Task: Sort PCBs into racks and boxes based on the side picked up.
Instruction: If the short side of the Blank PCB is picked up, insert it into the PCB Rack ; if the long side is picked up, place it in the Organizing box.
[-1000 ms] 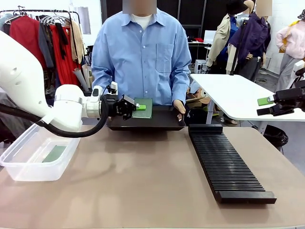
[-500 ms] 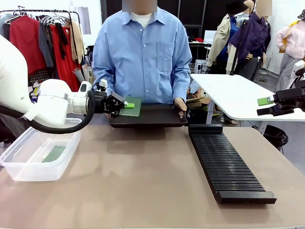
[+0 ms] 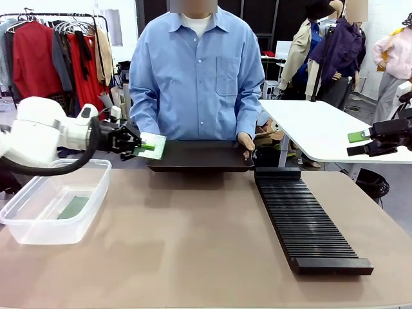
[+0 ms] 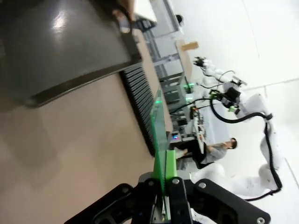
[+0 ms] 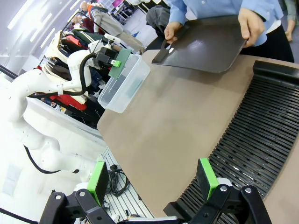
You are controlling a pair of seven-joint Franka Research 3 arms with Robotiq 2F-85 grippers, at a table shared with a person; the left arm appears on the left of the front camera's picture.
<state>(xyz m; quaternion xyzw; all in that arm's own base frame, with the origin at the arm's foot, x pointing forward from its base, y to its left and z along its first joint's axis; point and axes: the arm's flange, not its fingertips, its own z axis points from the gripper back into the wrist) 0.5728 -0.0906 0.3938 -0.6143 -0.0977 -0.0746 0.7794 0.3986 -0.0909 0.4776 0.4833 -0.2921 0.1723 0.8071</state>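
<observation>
Left gripper (image 3: 143,147): jaws closed flat on a PCB (image 3: 152,145), pinched by one short edge. In the left wrist view the board (image 4: 159,135) stands edge-on between the green pads (image 4: 170,163), so the hold looks firm and centred.
Held PCB position: in the air, just off the left end of the black tray (image 3: 199,156), between that tray and the clear box (image 3: 55,209). It touches nothing but the pads.
Likely reason for the hold: an edge pinch leaves both faces free, which suits dropping the board flat into the box or sliding it into a slot. Judged, not seen.
Clear box: at the left end of the counter (image 3: 193,244), within the left arm's reach. One PCB (image 3: 73,207) already lies flat on its floor.
Rack (image 3: 308,222): long black slotted rack on the right side of the counter, running from the tray toward the robot. No board stands in its slots.
Black tray: held at the far edge of the counter by the person's hand (image 3: 243,144), tilted slightly toward the robot, apparently to present boards. Its surface appears bare.
Right gripper (image 5: 152,179): jaws wide open and empty, hanging above the near end of the rack.
Step in hand: carry to the box, by my judgement.
Risk: board clipping the box rim on entry.
</observation>
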